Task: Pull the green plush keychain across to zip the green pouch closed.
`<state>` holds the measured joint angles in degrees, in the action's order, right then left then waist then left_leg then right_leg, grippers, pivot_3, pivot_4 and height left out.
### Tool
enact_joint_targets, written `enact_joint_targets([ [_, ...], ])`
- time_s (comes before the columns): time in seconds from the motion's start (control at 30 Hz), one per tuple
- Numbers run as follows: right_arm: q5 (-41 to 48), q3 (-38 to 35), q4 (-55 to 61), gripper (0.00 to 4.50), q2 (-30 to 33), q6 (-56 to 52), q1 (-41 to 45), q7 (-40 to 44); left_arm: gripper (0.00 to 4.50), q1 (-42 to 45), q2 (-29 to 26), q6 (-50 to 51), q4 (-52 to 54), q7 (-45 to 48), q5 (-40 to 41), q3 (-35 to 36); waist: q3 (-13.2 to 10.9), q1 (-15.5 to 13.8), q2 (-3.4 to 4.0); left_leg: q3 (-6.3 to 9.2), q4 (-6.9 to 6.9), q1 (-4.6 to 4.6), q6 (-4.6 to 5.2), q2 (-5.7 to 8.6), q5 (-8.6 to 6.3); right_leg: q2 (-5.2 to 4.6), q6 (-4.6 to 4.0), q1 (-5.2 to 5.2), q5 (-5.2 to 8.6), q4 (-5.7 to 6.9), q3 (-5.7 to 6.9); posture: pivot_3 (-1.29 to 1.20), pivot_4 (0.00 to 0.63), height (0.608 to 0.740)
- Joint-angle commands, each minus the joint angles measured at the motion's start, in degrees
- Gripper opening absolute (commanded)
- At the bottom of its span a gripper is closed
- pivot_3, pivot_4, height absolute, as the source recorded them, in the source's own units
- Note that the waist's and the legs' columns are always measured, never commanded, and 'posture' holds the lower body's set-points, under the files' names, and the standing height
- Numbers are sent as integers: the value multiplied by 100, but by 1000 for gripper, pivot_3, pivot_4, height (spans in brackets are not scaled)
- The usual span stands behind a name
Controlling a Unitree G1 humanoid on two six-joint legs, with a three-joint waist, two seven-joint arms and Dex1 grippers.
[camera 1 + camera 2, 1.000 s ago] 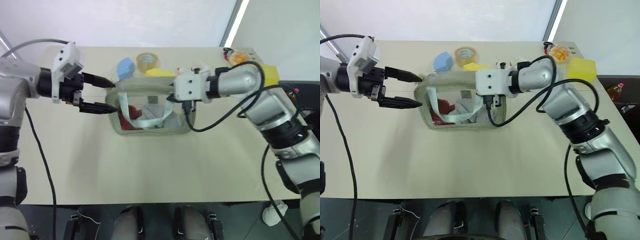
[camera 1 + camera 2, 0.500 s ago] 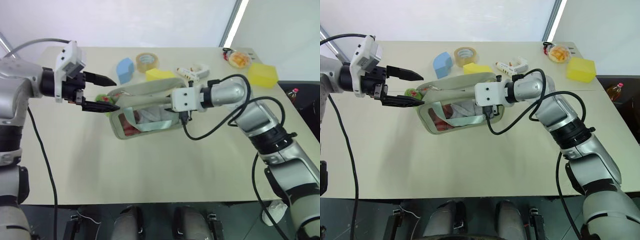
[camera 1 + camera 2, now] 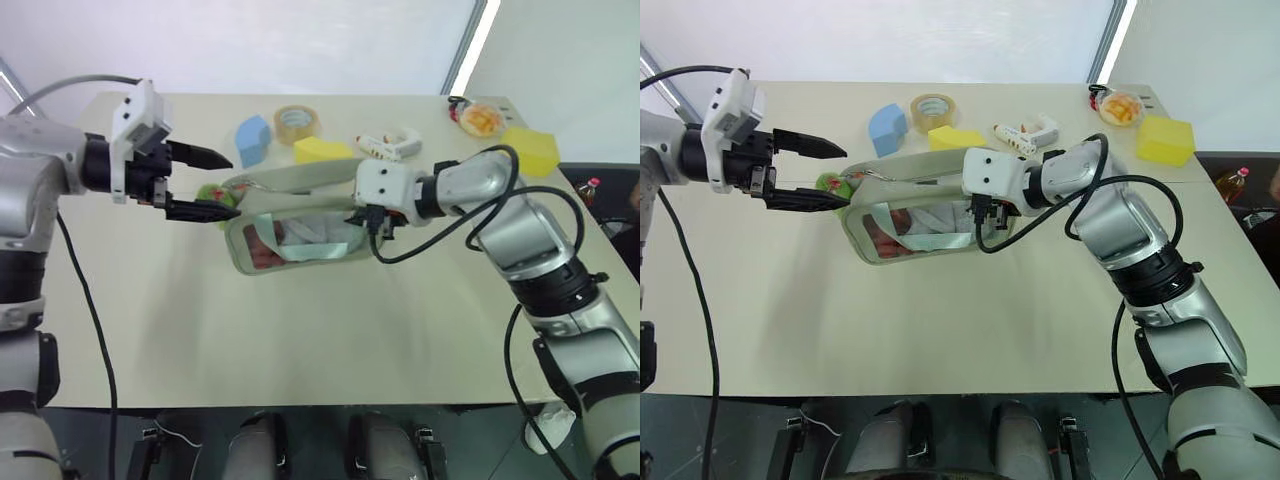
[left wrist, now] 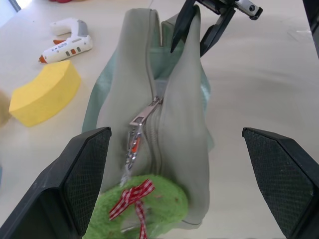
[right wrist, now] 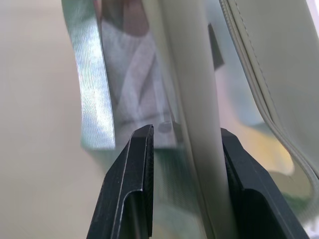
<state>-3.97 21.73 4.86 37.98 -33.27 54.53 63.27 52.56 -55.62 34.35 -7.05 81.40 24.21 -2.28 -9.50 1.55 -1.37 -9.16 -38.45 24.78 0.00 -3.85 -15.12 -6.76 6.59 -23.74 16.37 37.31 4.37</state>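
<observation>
The left claw (image 3: 830, 176) stands wide, its two black fingers (image 4: 82, 177) spread to either side of the green plush keychain (image 4: 142, 211), which sits between them at the near end of the green pouch (image 3: 300, 225), untouched; a red-and-white checked ribbon is tied on the charm, and a metal clip joins it to the zip pull partway along the pouch's top seam. The right claw (image 5: 187, 164) is partly open at the pouch's far end, its fingers on either side of the pale fabric edge beside the clear window (red and white contents show through). Beyond the right claw lie a yellow sponge (image 3: 322, 149), a tape roll (image 3: 296, 122), a blue block (image 3: 250, 136) and a white glue gun (image 3: 390, 146); no lettering is legible on any item.
</observation>
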Motion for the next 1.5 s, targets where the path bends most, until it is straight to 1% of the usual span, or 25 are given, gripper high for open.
enact_joint_targets([
  [0.03, 142, -210, 208, 985, 51, 20, 164, 104, 4500, 161, -41, -102, 15, -30, -19, 138, 0, -35, 0, 0, 0, 0, 0, 0, 0, 0, 0, 0, 0, 0, 0, 0, 150, 740],
  [0.07, 178, -219, 226, 658, 66, 26, 164, 147, 4500, 165, -41, -99, 20, -36, -16, 139, 0, -44, 0, 0, 0, 0, 0, 0, 0, 0, 0, -1, 0, 0, 0, 0, 150, 740],
  [0.1, 210, -231, 256, 232, 60, -26, 164, 156, 4500, 161, -48, -94, 25, -40, -11, 143, 0, -49, 0, 0, 0, 0, 0, 0, 0, 0, 0, -1, 0, 0, 0, 0, 150, 740],
  [0.13, 229, -232, 285, 105, 55, -69, 162, 164, 4500, 155, -57, -97, 23, -41, -10, 149, 0, -52, 0, -1, 0, 0, 0, 0, 0, 0, 0, 0, 0, 0, 0, 0, 150, 740],
  [0.33, 251, -293, 311, 105, -68, -409, 178, -97, 4500, 161, -62, -92, 30, -75, -21, 145, 0, -48, 0, -1, 0, 0, 0, 0, 0, 0, 0, -1, 0, 0, 0, 0, 150, 740],
  [0.47, 216, -398, 54, 105, -313, -674, 475, -474, 4500, 208, -62, -163, -68, -76, -67, 139, 0, -36, 0, -2, 0, 0, 0, 0, 0, 0, 0, -2, 0, 1, 0, 0, 150, 740],
  [0.67, 166, -420, -252, 105, -466, -523, 719, -868, 4500, 269, -7, -215, -115, -67, -100, 111, 0, -66, 0, -3, 2, 3, 0, 1, 0, 0, 0, -4, 0, -1, 0, 0, 150, 740],
  [0.77, 138, -304, -268, 105, -384, -132, 701, -812, 4500, 287, 14, -227, -132, -63, -110, 111, 0, -60, 0, -3, 1, 3, 0, 1, 0, 0, 0, -3, 0, -1, 0, 0, 150, 740],
  [0.9, -70, 41, -178, 105, -86, 462, 418, -502, 4500, 287, 39, -266, -159, -56, -134, 108, 0, -54, 0, -3, 2, 3, 0, 1, 0, 0, 0, -5, 0, -1, 0, 0, 150, 740],
  [1.07, -138, 85, -199, 105, 115, 646, 333, -236, 4500, 295, 62, -256, -145, -65, -125, 108, -1, -54, 1, -3, 1, 3, 0, 1, 0, 0, 0, -4, 0, 0, 0, 0, 150, 740],
  [1.3, -132, 100, -190, 105, 31, 348, 290, -145, 4500, 256, 93, -264, -126, -86, -123, 108, -1, -53, 1, -2, 0, 3, 0, 1, 0, 0, 0, -4, 0, 0, 0, 0, 150, 740],
  [1.37, -119, 63, -198, 767, -12, 315, 296, -186, 4500, 268, 95, -265, -148, -82, -124, 109, -1, -53, 1, -2, 0, 3, 0, 1, 0, 0, 0, -3, 0, 0, 0, 0, 150, 740],
  [1.4, -60, -30, -169, 1041, -28, 249, 316, -200, 4500, 277, 89, -273, -182, -86, -132, 117, -1, -53, 1, -2, 0, 3, 0, 1, 0, 0, 0, -4, 0, 0, 0, 0, 150, 740],
  [1.43, -8, -132, -140, 1410, -25, 195, 347, -210, 4500, 289, 82, -280, -223, -95, -142, 128, -1, -53, 1, -2, 0, 3, 0, 1, 0, 0, 0, -4, 0, 0, 0, 0, 150, 740],
  [1.5, 105, -361, -54, 2430, 63, 59, 403, -178, 4500, 295, 53, -284, -310, -136, -160, 173, -1, -55, 1, -2, 0, 3, 0, 1, 0, 0, 0, -4, 0, 0, 0, 0, 150, 740],
])
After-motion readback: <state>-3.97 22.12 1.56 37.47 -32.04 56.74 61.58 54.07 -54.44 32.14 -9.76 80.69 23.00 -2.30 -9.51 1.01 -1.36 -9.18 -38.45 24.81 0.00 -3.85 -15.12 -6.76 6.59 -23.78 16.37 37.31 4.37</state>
